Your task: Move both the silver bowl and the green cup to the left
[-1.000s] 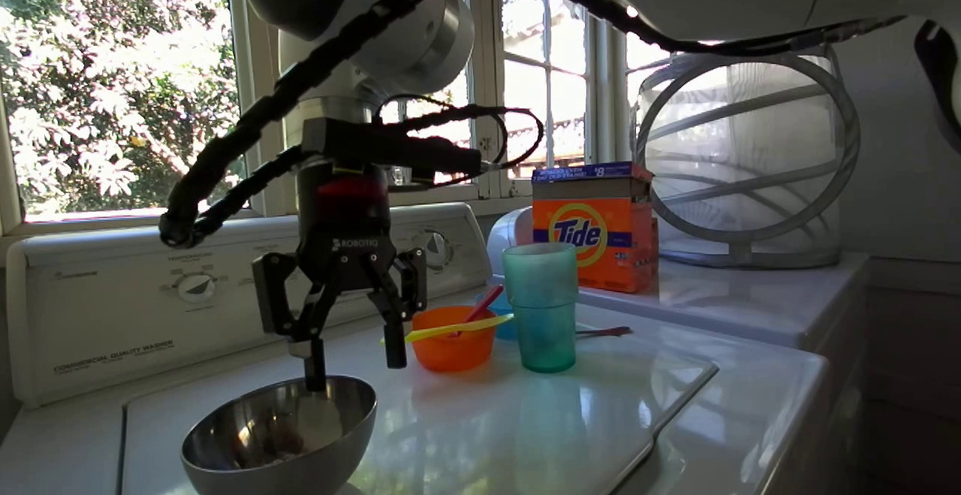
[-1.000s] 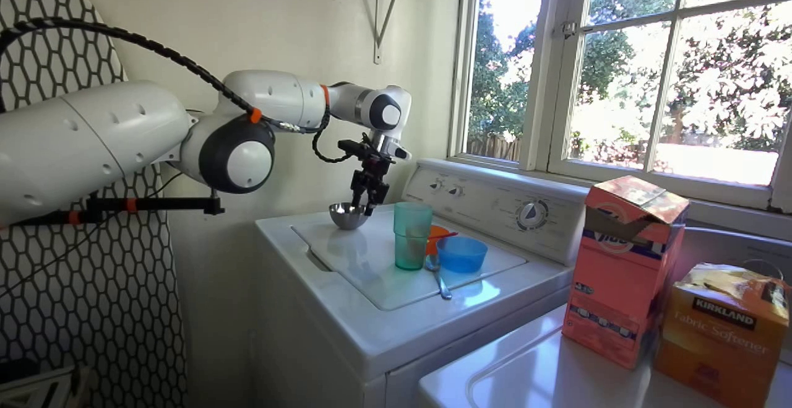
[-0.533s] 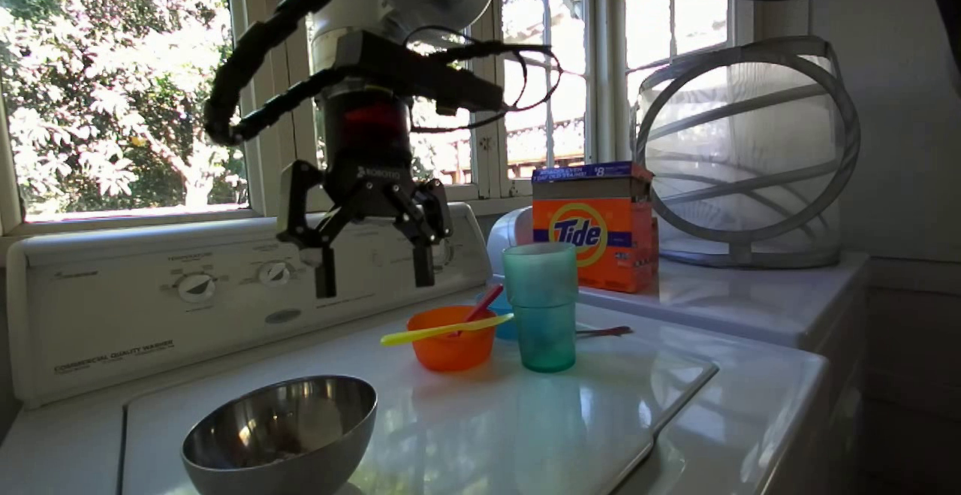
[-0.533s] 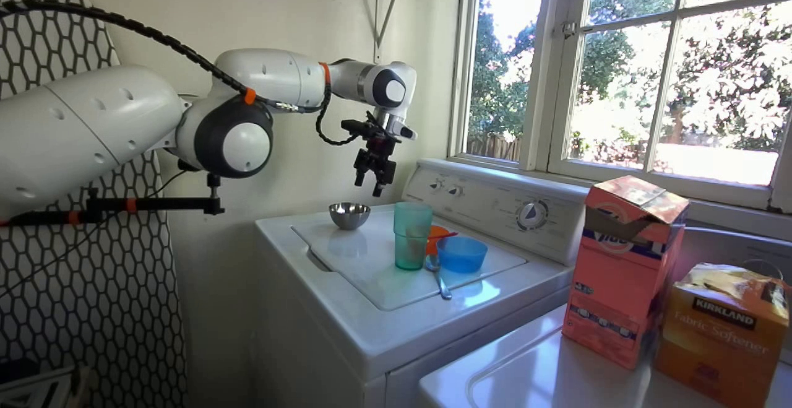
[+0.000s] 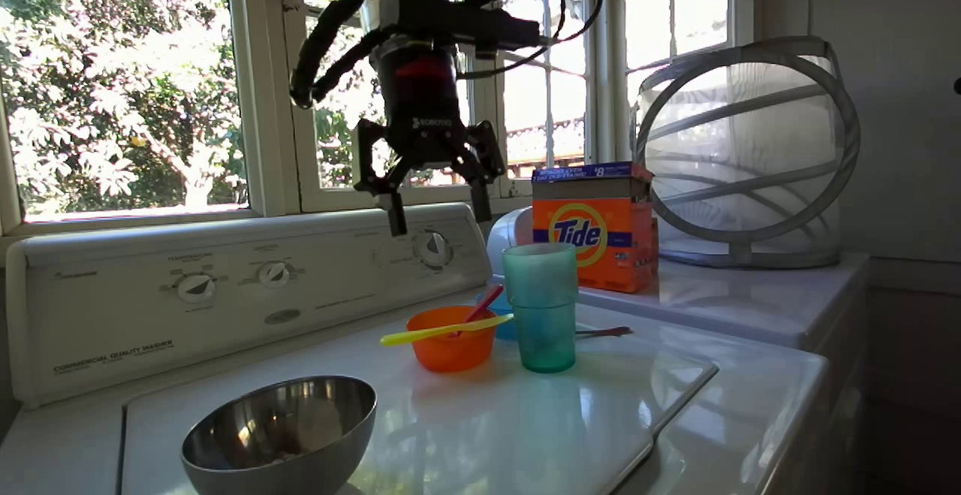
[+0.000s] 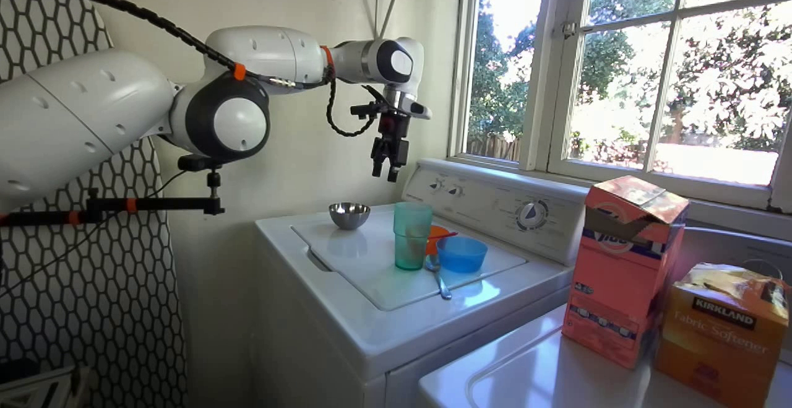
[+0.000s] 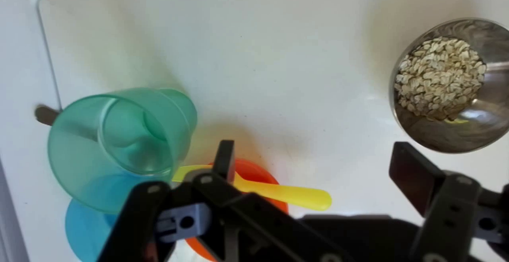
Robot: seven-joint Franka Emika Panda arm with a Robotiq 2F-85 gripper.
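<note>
Here we see clutter round the tall, tapered, translucent green plastic cup (image 5: 544, 311), upright on the glossy white bench (image 5: 465, 435); just beside it sits a small round orange plastic bowl (image 5: 450, 352), a yellow round-ended utensil (image 5: 443, 330) across its rim and a reddish-pink handle (image 5: 486, 300) leaning out; we cannot tell whether the yellow piece touches the cup; in an exterior view a translucent blue plastic bowl (image 6: 462, 256) and a shiny metal spoon (image 6: 440, 281) lie near the cup. The round, reflective silver metal bowl (image 5: 323, 446) stands well apart from these, flaky pale oats (image 7: 441, 75) inside; we count three bowls and one cup; past the bench, on another white top (image 6: 507, 383), we count two boxes, a tall pinkish-red cardboard box (image 6: 603, 293) and a shorter orange-brown cardboard box (image 6: 718, 346); above the bench hangs the black claw (image 5: 439, 215), its two fingers (image 5: 395, 217) spread well apart.
</note>
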